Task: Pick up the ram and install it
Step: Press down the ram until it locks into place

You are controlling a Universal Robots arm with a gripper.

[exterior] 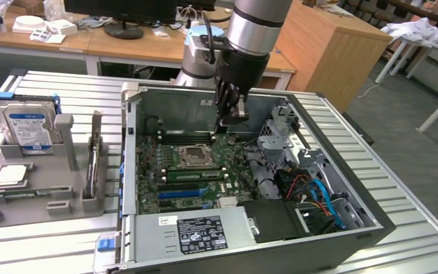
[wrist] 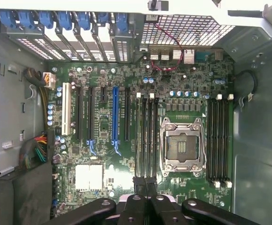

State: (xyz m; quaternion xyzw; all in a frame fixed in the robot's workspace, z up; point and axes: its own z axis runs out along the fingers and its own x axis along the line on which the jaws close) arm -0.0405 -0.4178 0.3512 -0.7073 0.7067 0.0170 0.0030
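Gripper (exterior: 232, 119) shut tight, nothing seen btwn its tips, hangs above the board near the CPU socket (exterior: 196, 155). Ram (exterior: 194, 174) looks to sit in the slot just beside the socket, on the side toward the blue slots (exterior: 181, 193); latched or not, can't tell. So step in hand is prob. seating it. To do it well: tips centred on the stick's top edge, push straight down w/ no tilt, even at both ends, gentle force, clear of the socket's pins.
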